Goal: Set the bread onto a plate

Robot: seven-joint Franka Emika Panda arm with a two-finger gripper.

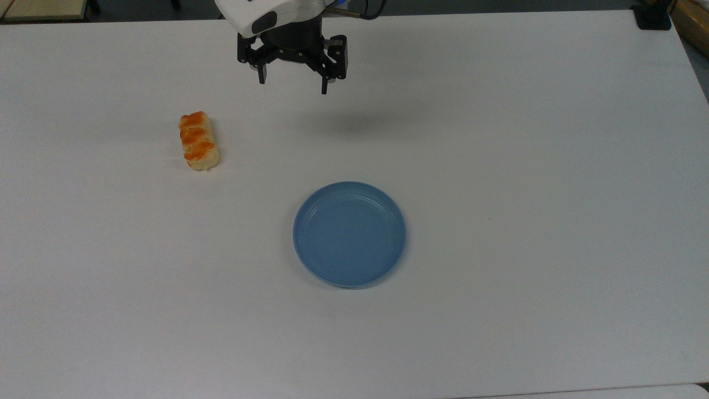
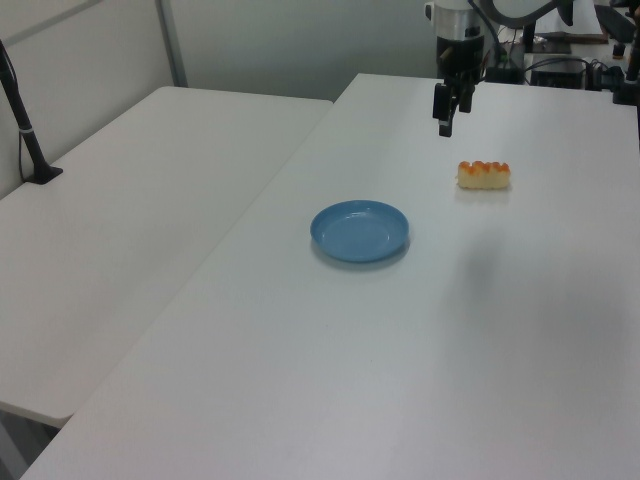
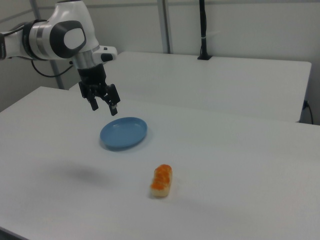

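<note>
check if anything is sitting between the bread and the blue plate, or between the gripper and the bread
Nothing visible blocks either path. The bread lies alone on the white table, with bare tabletop between it and the plate. The gripper hangs open in the air, apart from the bread, with no object between them.

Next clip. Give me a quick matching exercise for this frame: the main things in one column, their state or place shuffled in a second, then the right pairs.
Things:
1. bread
2. plate
3. gripper
4. table

States:
A. open, hanging in the air above the table
B. blue, nothing on it
C. white, carrying the other items
D. lying on the table, apart from the plate, toward the top view's left

Pairs: 1-D, 2-B, 3-A, 4-C
</note>
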